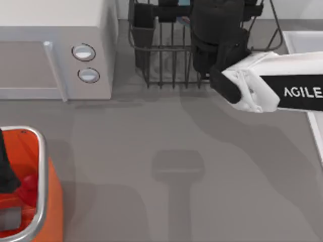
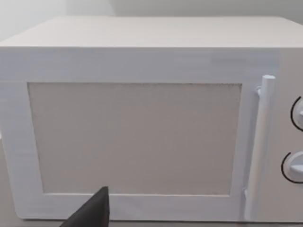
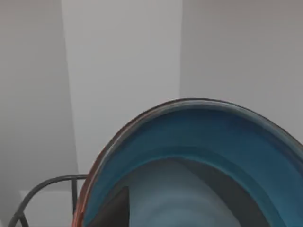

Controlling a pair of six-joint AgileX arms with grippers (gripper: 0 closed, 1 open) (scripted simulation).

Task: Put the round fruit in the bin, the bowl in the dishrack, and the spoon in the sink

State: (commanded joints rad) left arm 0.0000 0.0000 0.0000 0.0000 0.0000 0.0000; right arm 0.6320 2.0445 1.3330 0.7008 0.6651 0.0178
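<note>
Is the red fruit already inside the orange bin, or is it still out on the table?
Inside. The top view shows the fruit within the silver rim of the bin, below rim level.

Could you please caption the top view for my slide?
Right arm's claw over the dishrack; round fruit in the bin.

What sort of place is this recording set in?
Most likely a simulated kitchen counter: a white microwave with two knobs, a wire dishrack at the back, and the corner of a white sink at the table's right.
</note>
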